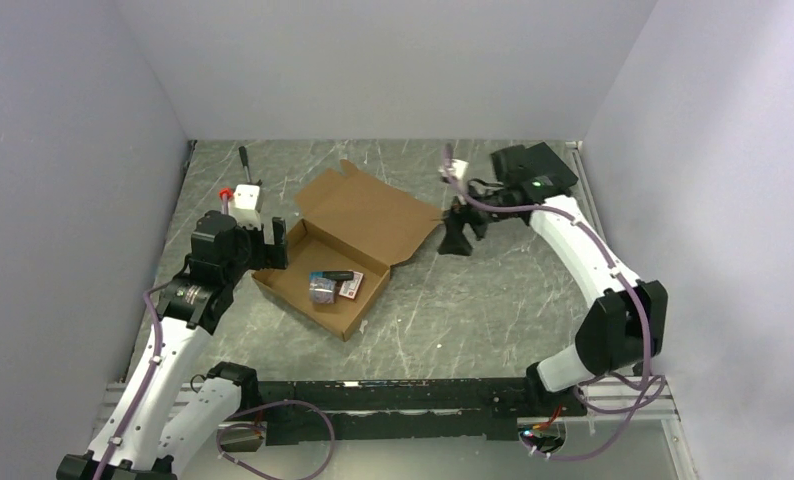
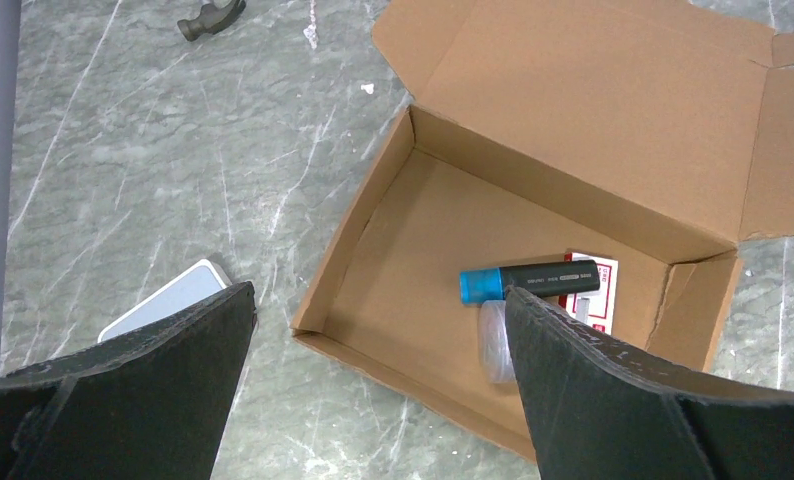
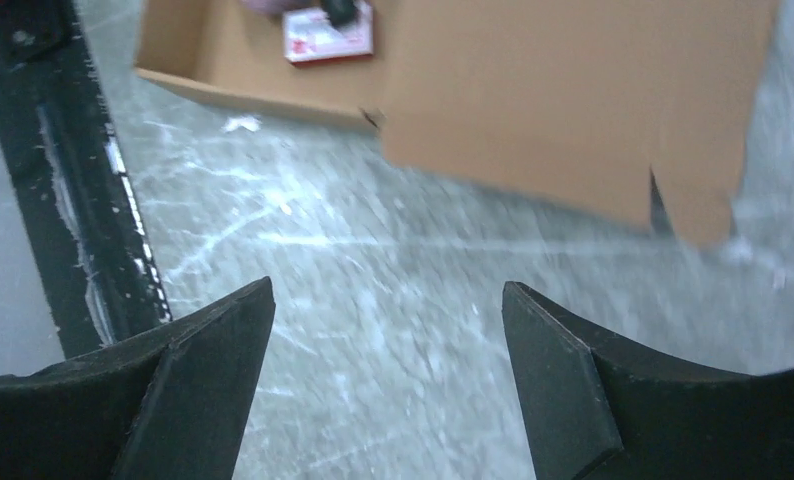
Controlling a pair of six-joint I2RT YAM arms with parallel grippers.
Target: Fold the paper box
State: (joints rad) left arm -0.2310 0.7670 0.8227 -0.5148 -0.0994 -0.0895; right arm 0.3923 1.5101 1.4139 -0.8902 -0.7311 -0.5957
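so the paper box (image 2: pixel 573 120) is plain matt brown cardboard, the table (image 1: pixel 453 310) is a smooth grey marble-look top with a slight sheen, the marker (image 2: pixel 543 279) is smooth dark plastic with a blue cap, and the left gripper (image 2: pixel 378 292) fingers (image 2: pixel 613 400) look matt black and grainy

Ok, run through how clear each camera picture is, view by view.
Top external: even, flat light, slightly hazy, the cardboard box readable, little shadow. Left wrist: sharp, the marker and box edges crisp, the dark fingers lacking detail. Right wrist: smeared throughout, the table streaks and box flap soft-edged.
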